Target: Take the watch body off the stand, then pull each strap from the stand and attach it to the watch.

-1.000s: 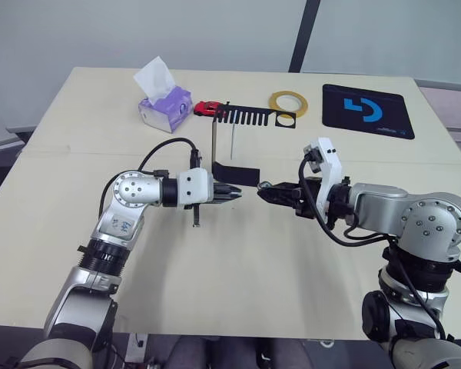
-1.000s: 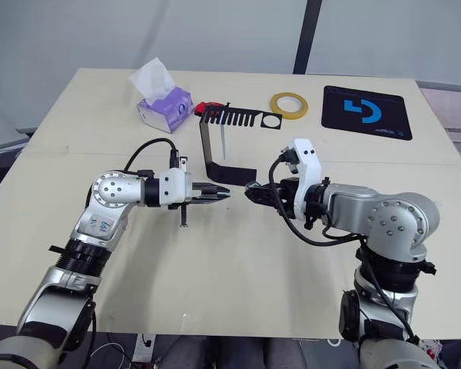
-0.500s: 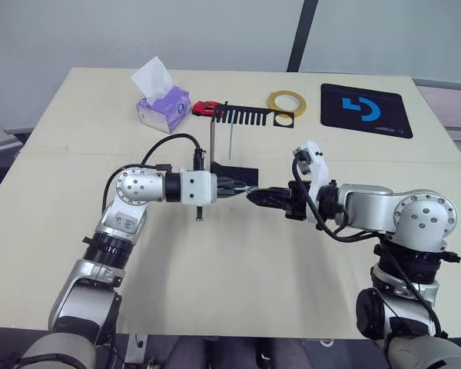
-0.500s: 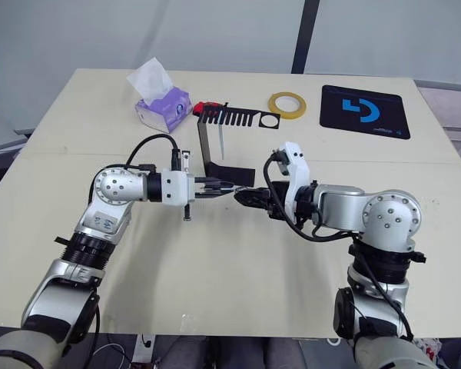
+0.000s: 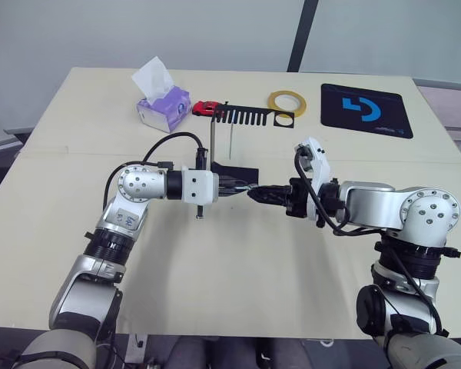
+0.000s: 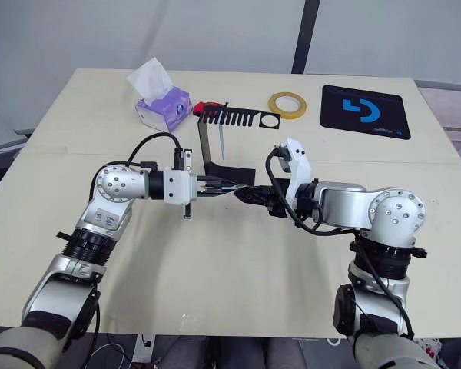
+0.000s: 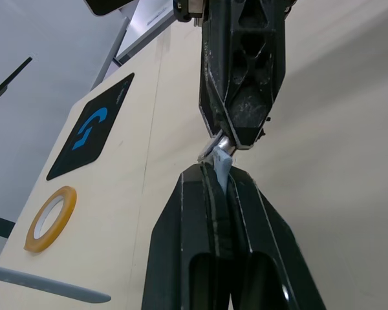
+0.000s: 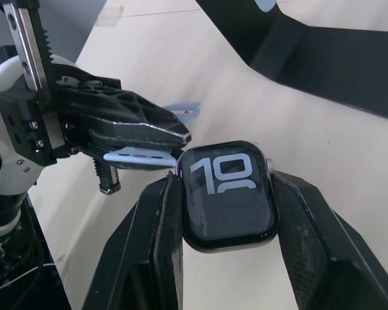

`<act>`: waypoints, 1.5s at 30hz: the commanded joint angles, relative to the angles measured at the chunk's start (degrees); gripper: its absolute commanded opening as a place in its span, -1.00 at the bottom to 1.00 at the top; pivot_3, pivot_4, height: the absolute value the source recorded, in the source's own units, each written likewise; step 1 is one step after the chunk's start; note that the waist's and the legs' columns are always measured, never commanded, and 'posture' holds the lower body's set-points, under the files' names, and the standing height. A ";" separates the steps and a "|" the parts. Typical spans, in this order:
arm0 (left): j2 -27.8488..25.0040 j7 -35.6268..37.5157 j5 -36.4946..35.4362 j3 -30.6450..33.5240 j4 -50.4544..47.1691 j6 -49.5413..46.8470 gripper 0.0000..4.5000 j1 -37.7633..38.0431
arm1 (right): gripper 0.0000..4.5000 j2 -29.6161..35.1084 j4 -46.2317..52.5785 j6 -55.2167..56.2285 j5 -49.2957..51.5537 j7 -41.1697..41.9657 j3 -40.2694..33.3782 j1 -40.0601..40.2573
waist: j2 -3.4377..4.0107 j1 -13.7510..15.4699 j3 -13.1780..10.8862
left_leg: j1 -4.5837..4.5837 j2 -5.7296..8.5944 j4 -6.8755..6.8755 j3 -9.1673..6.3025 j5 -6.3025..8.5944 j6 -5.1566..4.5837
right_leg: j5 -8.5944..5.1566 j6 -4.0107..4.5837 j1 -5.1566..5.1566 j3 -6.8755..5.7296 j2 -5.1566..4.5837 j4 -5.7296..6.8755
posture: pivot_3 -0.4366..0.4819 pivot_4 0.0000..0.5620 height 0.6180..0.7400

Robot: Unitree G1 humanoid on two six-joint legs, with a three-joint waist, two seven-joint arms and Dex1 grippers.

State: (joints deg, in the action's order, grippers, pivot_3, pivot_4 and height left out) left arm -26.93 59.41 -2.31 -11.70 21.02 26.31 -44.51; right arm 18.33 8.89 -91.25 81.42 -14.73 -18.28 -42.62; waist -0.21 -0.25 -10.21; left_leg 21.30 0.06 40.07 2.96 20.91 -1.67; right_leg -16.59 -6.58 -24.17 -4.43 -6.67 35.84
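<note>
Right wrist view: watch body (image 8: 227, 194) edge against strap (image 8: 142, 156), between closed jaws.

"What does the table (image 5: 238, 292) look like?"

"Pale beige and matte, with a faint seam running side to side across it a little beyond its middle. The light on it is soft and even."

"And behind the table?"

"A plain light grey-blue wall (image 5: 77, 34), split by a dark upright strip (image 5: 303, 34) just right of the table's centre."

"Anything off the table's sides?"

"At its right far corner, something grey, maybe other furniture; too little shows to tell."
</note>
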 commanded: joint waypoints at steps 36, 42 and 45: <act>0.27 -1.00 0.32 -0.42 -1.65 0.58 -1.00 -0.37 | -0.27 16.46 0.90 23.07 22.94 -8.25 17.75 3.48 | -0.01 0.13 0.00 | 0.09 -0.06 0.00 -0.02 -0.01 -0.07 | 0.00 0.00 0.00 -0.08 -0.06 -0.17 | -0.05 -0.47 0.97; 0.62 -1.07 0.24 -0.55 -2.31 0.03 -1.00 -0.27 | -0.27 17.02 0.96 24.16 23.42 -8.27 18.73 3.39 | -0.01 0.15 0.00 | 0.11 -0.06 0.00 -0.02 -0.01 -0.07 | 0.00 0.00 0.00 -0.10 -0.06 -0.20 | -0.05 -0.47 0.97; 0.79 -0.98 0.07 -0.56 -3.07 -0.33 -1.00 -0.04 | -0.27 17.25 1.10 24.62 23.52 -8.23 19.13 3.41 | -0.01 0.15 0.00 | 0.12 -0.06 0.00 -0.02 -0.01 -0.08 | 0.00 0.00 0.00 -0.10 -0.06 -0.21 | -0.05 -0.47 0.97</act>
State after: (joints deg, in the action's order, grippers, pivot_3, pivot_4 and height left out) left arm -26.38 58.90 -1.61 -12.33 20.93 25.88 -44.47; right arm 34.91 8.50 -67.49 102.98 -23.29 1.19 -39.07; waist -0.22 -0.10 -10.21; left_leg 21.42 -0.01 40.08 2.94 20.90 -1.74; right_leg -16.59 -6.58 -24.18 -4.54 -6.74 35.64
